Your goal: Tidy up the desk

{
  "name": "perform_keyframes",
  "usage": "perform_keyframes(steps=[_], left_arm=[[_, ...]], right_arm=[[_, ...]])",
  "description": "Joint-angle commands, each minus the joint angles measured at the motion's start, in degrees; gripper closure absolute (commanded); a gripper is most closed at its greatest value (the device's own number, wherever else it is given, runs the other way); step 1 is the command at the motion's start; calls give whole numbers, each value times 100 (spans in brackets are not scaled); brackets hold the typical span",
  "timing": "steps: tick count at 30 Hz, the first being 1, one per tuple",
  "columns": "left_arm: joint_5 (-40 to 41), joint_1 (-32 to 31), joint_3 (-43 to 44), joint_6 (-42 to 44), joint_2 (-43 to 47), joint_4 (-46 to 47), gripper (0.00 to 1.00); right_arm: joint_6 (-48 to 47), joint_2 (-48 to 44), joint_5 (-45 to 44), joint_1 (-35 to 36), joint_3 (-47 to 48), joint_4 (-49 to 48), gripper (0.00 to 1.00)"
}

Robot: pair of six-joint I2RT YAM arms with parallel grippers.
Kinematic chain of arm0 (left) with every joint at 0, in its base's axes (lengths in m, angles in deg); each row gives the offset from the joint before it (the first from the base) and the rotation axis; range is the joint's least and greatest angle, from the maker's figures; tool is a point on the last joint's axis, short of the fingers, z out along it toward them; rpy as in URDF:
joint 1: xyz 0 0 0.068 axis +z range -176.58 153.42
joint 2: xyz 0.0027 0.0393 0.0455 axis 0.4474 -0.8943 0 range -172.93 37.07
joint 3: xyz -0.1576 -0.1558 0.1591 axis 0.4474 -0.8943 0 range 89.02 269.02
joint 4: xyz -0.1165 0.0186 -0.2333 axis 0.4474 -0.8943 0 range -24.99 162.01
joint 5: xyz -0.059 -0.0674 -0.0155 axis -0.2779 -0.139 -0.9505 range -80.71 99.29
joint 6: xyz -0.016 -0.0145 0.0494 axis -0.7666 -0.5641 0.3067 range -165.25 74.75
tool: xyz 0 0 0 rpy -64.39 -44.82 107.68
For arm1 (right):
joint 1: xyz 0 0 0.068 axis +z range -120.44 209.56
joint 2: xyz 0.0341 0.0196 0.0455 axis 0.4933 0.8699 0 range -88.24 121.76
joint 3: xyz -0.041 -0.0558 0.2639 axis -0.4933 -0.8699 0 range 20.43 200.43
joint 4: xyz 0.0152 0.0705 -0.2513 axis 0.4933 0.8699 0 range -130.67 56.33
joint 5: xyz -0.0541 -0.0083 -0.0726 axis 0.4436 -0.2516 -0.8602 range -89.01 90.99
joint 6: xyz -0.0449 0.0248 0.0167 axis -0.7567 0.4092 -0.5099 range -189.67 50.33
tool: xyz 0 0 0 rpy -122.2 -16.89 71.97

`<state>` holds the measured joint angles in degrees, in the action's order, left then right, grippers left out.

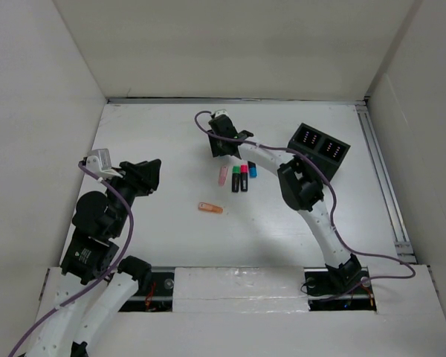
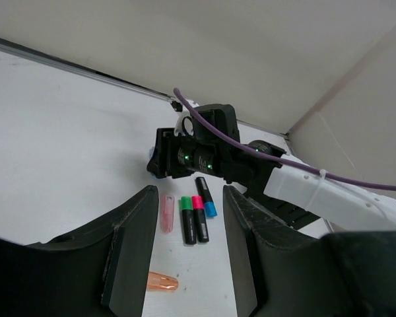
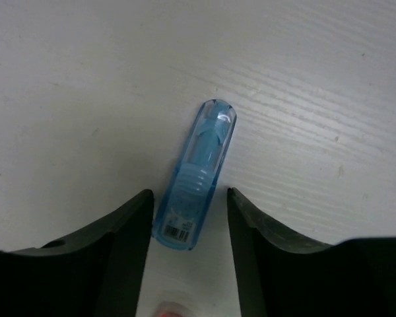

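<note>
The desk [image 1: 156, 134] is stretching out under both arms, white walls boxing it in; the right gripper [image 3: 188, 193] is hanging over its middle-back part, fingers spread wide, straddling a clear blue cap [image 3: 198, 165] that's lying flat on the top, not pinching it; the left gripper [image 2: 189, 191] is hovering over the left side, also spread, carrying nothing; by the right arm a pink cap [image 1: 223, 175] and a green highlighter [image 1: 236, 178], pink highlighter [image 1: 244, 177] and blue highlighter [image 1: 252, 169] are lying in a row; an orange cap [image 1: 210, 208] is sitting apart, nearer the bases; a black box [image 1: 318, 149] is sitting far right.
</note>
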<state>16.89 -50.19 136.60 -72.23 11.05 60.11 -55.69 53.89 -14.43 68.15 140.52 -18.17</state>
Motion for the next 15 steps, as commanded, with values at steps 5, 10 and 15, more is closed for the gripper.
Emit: perform_keyframes(steps=[5, 10, 15], left_arm=[[-48, 24, -37, 123, 44, 303, 60], [-48, 24, -55, 132, 1, 311, 60], [-144, 24, -81, 132, -87, 320, 60]], right_arm=[[131, -79, 57, -18, -91, 167, 81], [412, -1191, 372, -79, -1091, -727, 100], [474, -3021, 445, -342, -2654, -2179, 100]])
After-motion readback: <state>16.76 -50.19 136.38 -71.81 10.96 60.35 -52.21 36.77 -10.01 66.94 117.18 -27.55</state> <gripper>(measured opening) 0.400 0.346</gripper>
